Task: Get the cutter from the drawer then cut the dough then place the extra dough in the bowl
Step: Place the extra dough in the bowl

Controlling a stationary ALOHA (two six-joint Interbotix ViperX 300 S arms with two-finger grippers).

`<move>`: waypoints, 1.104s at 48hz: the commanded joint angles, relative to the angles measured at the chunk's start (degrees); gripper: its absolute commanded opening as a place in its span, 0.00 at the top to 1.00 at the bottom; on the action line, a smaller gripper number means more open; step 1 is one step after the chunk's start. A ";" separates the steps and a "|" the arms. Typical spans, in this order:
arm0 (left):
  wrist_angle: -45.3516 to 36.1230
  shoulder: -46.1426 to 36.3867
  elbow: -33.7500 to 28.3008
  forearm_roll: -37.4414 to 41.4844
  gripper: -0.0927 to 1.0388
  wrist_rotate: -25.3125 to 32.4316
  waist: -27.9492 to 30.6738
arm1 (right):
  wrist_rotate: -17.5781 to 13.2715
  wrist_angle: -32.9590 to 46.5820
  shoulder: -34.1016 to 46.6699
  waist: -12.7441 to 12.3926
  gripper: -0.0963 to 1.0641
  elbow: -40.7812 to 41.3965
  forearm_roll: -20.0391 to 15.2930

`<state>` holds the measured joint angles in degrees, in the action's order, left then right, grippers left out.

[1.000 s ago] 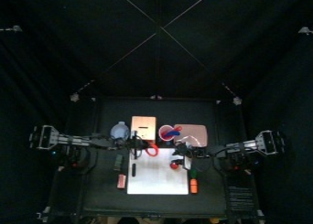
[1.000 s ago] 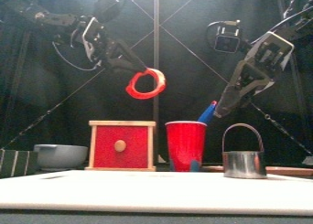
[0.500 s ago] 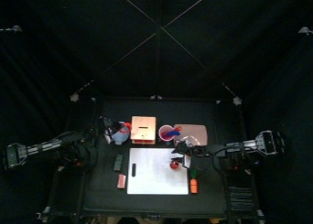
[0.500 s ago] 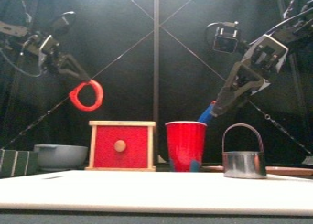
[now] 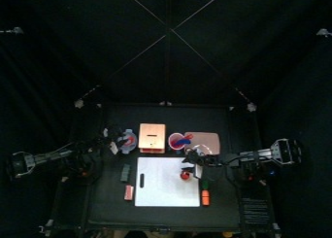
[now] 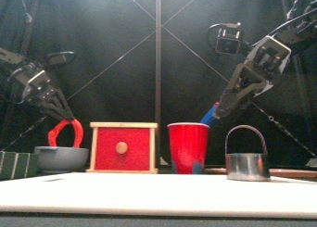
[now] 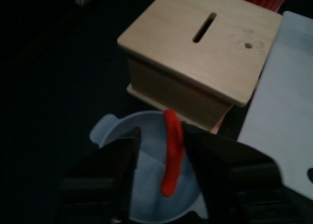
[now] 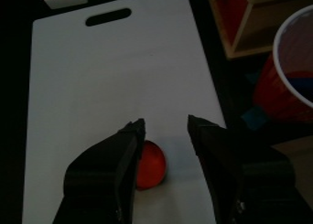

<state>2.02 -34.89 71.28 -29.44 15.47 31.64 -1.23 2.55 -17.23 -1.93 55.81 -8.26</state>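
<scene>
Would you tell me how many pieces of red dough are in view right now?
2. A dough ring hangs in the left tool over the blue-grey bowl; a cut disc lies on the white board. The bowl may hide more.

Red dough ring (image 7: pixel 174 156) hangs edge-up just over the blue-grey bowl (image 6: pixel 62 159) — beside the wooden box (image 6: pixel 124 147). Metal cutter (image 6: pixel 247 158) stands upright, handle up — red dough disc (image 8: pixel 149 165) lies flat on the white board (image 8: pixel 110 81).

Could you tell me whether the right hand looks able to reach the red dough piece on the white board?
Probably yes: the right hand hangs open above the red dough piece on the white board, and only the metal cutter's handle lies between them.
</scene>
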 commanded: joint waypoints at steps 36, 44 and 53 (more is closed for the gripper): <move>1.23 0.62 -0.44 -31.90 0.09 -0.62 0.26 | -0.09 0.00 -0.62 0.18 0.23 -0.53 -0.70; 1.23 0.62 -0.35 -31.82 0.09 -0.53 0.26 | -0.09 0.09 -0.26 0.18 0.23 -0.79 -0.97; 0.18 0.70 -0.53 -31.55 0.09 -0.44 -0.62 | -0.18 0.00 0.62 0.26 0.23 -0.88 -0.97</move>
<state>2.64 -34.28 71.72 -61.26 14.85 31.82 -1.32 2.37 -16.35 -1.76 55.81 -9.14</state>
